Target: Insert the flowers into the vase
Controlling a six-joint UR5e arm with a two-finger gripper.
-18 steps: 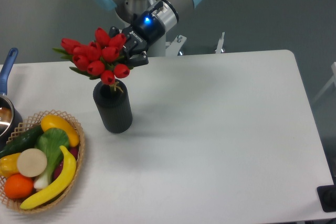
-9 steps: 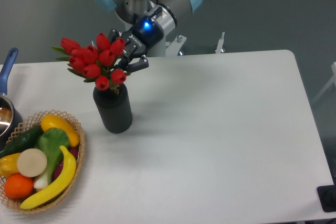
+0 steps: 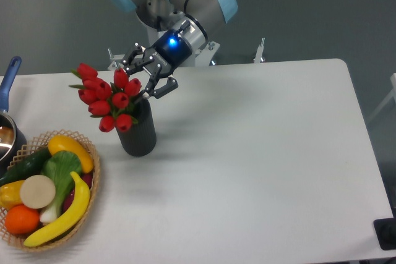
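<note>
The flowers (image 3: pixel 106 95), a bunch of red tulip heads with green leaves, stand with their stems in the mouth of the vase (image 3: pixel 138 133) and lean to the left over its rim. The vase is a dark, ribbed cylinder standing upright on the left part of the white table. My gripper (image 3: pixel 145 73) is just above and behind the vase mouth, to the right of the tulip heads. Its fingers are spread apart and hold nothing. The stems are hidden inside the vase.
A woven basket (image 3: pixel 94 166) of fruit and vegetables sits at the front left, close to the vase. A metal pot with a blue handle (image 3: pixel 8 76) is at the left edge. A black object (image 3: pixel 386 233) sits by the table's front right corner.
The flowers have sunk lower into the vase and tipped to the left. My gripper's fingers have opened and let go of the bunch.
</note>
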